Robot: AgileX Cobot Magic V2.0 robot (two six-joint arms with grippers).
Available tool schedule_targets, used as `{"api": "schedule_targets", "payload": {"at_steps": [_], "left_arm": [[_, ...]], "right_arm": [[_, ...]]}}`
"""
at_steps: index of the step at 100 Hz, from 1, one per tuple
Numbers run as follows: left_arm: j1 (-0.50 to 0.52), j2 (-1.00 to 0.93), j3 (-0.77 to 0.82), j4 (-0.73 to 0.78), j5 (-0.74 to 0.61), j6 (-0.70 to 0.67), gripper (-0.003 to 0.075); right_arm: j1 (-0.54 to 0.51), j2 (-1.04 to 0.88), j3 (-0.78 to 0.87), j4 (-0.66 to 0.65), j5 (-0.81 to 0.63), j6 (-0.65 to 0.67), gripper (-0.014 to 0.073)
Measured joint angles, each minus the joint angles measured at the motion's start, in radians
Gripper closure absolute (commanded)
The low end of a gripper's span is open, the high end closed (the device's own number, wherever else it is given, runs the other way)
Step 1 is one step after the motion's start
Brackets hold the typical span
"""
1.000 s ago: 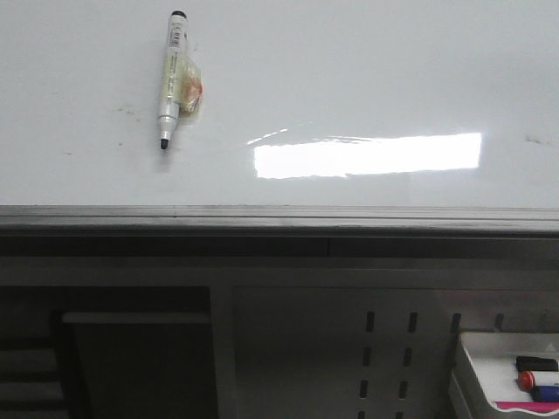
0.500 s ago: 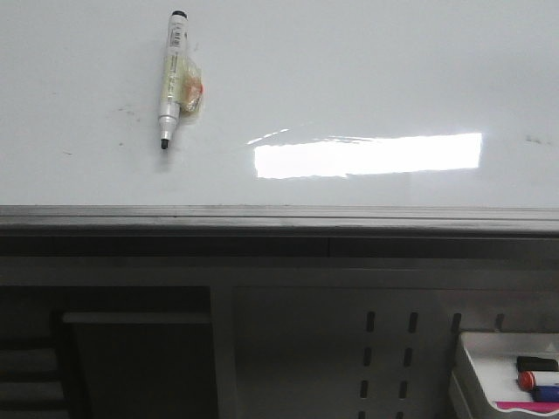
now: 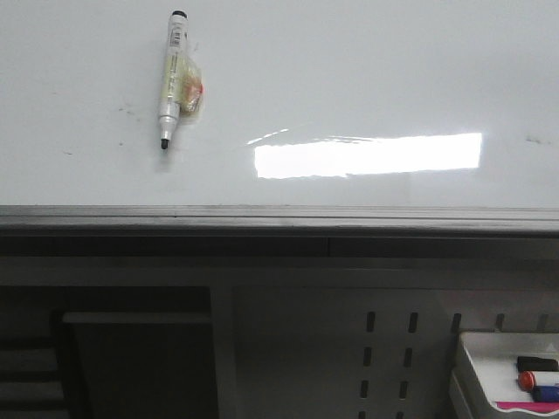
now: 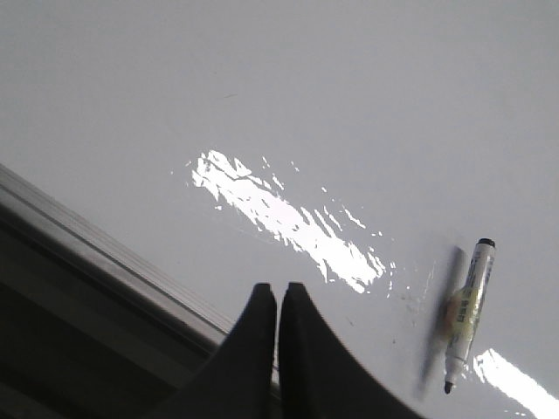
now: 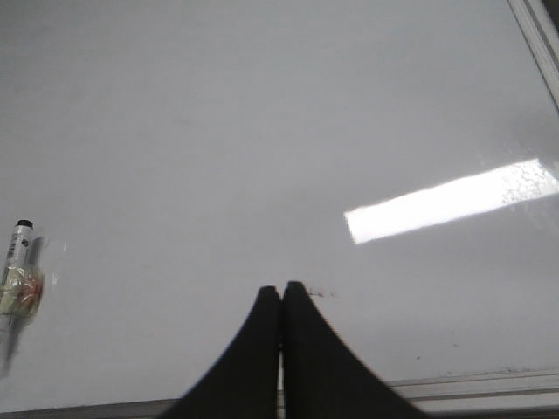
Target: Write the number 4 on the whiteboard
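Observation:
The whiteboard (image 3: pixel 367 78) fills the upper half of the front view, glossy white with a bright glare and a grey edge. No number 4 shows on it, only faint specks. A white marker (image 3: pixel 169 78) with a black tip lies on the board at the upper left, uncapped tip toward the board's near edge, with a yellowish wrap at its middle. It also shows in the left wrist view as the marker (image 4: pixel 468 310) and partly in the right wrist view as the marker (image 5: pixel 17 266). My left gripper (image 4: pixel 278 288) and right gripper (image 5: pixel 281 286) hang shut and empty above the board near its edge. Neither gripper appears in the front view.
The grey metal edge (image 3: pixel 279 218) of the board runs across the front view. Below it stand a dark shelf opening (image 3: pixel 131 358) and a slotted panel (image 3: pixel 384 358). A small white tray (image 3: pixel 511 380) with several coloured markers sits at the lower right.

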Motion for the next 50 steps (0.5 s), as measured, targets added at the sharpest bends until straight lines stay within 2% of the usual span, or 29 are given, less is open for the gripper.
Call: {"api": "schedule_targets", "payload": {"at_steps": [22, 35, 50], "left_arm": [[0.0, 0.0, 0.0, -0.061, -0.01, 0.014, 0.0741], [0.0, 0.0, -0.028, 0.015, 0.061, 0.081, 0.0741], [0.0, 0.074, -0.172, 0.16, 0.185, 0.197, 0.0738]], "right_arm": [[0.0, 0.0, 0.0, 0.136, -0.005, 0.0, 0.0659], [0.0, 0.0, -0.028, 0.152, 0.05, 0.0, 0.0659], [0.0, 0.038, -0.133, 0.083, 0.14, 0.0, 0.0659]]}}
